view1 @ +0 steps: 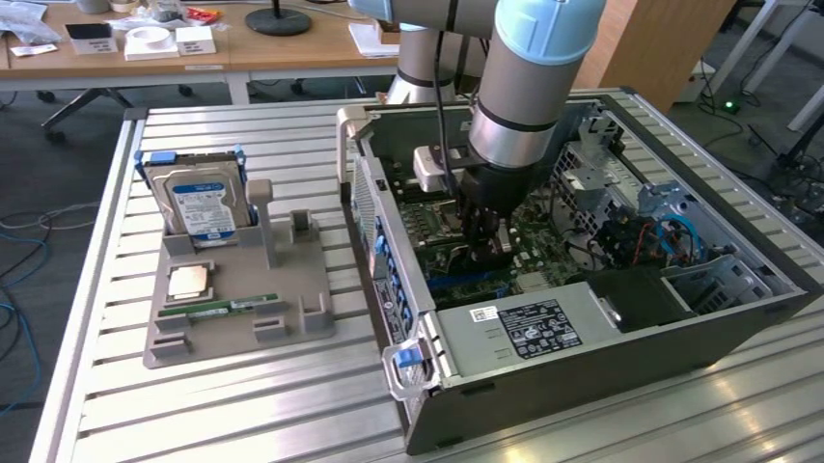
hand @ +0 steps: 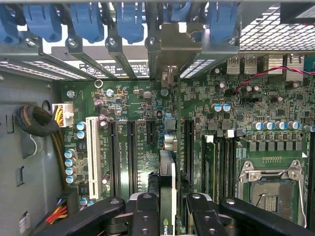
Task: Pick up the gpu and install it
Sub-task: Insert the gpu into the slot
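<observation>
A slatted aluminium bench carries everything. On the half toward the exterior view's right edge lies the open dark-grey computer case, side panel off. The grey-and-pale-blue robot arm reaches straight down into it, over the green motherboard.

Near the bench's edge on the exterior view's left sits a flat grey parts tray. A boxy hard drive with a blue-white label stands upright in it, and a narrow green RAM stick lies flat. The tray's other upright holders stand bare.

The gpu, a thin card with a green board and dark face, shows edge-on in the wrist view. The black jaws are closed on it, one on each side. It hangs inside the case over the row of long black expansion slots, beside the white slot.

The pick-up looks done, and the step in hand is the install. Whether the card's edge already touches a slot cannot be told. Seating it calls for that edge to sit square over one slot, the metal end bracket to meet the rear openings under the blue clips, and a straight press down.
</observation>
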Robot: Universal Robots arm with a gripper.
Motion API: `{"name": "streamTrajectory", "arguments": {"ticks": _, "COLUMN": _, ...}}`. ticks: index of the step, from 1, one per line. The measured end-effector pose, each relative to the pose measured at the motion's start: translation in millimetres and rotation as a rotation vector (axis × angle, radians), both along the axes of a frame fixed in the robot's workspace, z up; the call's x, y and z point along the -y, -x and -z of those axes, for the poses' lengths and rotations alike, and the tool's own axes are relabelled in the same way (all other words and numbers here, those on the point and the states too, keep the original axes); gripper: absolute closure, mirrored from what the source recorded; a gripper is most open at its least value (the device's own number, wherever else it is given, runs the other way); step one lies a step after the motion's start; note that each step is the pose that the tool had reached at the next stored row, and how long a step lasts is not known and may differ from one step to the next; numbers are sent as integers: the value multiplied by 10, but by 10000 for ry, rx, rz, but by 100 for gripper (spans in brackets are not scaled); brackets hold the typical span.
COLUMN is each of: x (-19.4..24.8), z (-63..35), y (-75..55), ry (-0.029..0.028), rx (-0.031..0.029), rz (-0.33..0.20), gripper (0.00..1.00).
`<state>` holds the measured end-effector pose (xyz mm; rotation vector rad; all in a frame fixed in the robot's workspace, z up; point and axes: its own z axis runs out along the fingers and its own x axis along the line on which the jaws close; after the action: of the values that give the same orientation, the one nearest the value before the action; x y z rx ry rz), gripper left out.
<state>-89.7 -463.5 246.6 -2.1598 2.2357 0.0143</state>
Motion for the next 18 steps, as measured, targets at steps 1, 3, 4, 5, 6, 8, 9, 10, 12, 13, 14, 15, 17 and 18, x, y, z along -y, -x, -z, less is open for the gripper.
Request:
{"name": "streamTrajectory", "arguments": {"ticks": 1, "x": 0, "z": 0, "y": 0, "ry": 1, "rx": 0, "rz": 0, "gripper": 74}}
{"name": "streamTrajectory", "arguments": {"ticks": 3, "x": 1, "z": 1, "y": 0, "ry": 3, "rx": -1, "rz": 1, "gripper": 74}}
{"name": "streamTrajectory", "arguments": {"ticks": 4, "x": 2, "z": 2, "y": 1, "ry": 4, "rx": -1, "rz": 1, "gripper": 74}}
{"name": "streamTrajectory", "arguments": {"ticks": 5, "x": 2, "z": 5, "y": 1, "ry": 4, "rx": -1, "rz": 1, "gripper": 74}}
{"name": "streamTrajectory", "arguments": {"ticks": 6, "x": 2, "z": 8, "y": 1, "ry": 2, "rx": -1, "rz": 1, "gripper": 74}}
{"name": "streamTrajectory", "arguments": {"ticks": 8, "x": 2, "z": 11, "y": 0, "ry": 2, "rx": -1, "rz": 0, "gripper": 74}}
{"name": "streamTrajectory", "arguments": {"ticks": 9, "x": 2, "z": 11, "y": 0, "ry": 1, "rx": -1, "rz": 0, "gripper": 74}}
{"name": "streamTrajectory", "arguments": {"ticks": 10, "x": 2, "z": 11, "y": 0, "ry": 2, "rx": -1, "rz": 0, "gripper": 74}}
{"name": "streamTrajectory", "arguments": {"ticks": 12, "x": 2, "z": 12, "y": 0, "ry": -3, "rx": 0, "rz": -1, "gripper": 74}}
{"name": "streamTrajectory", "arguments": {"ticks": 13, "x": 2, "z": 12, "y": 1, "ry": -4, "rx": 0, "rz": -1, "gripper": 74}}
{"name": "streamTrajectory", "arguments": {"ticks": 14, "x": 2, "z": 12, "y": 1, "ry": -4, "rx": 0, "rz": 0, "gripper": 74}}
{"name": "streamTrajectory", "arguments": {"ticks": 15, "x": 2, "z": 10, "y": 1, "ry": -5, "rx": 0, "rz": 0, "gripper": 74}}
{"name": "streamTrajectory", "arguments": {"ticks": 17, "x": 2, "z": -5, "y": 1, "ry": -5, "rx": 0, "rz": 0, "gripper": 74}}
{"name": "streamTrajectory", "arguments": {"ticks": 18, "x": 2, "z": -9, "y": 1, "ry": -5, "rx": 0, "rz": 1, "gripper": 74}}
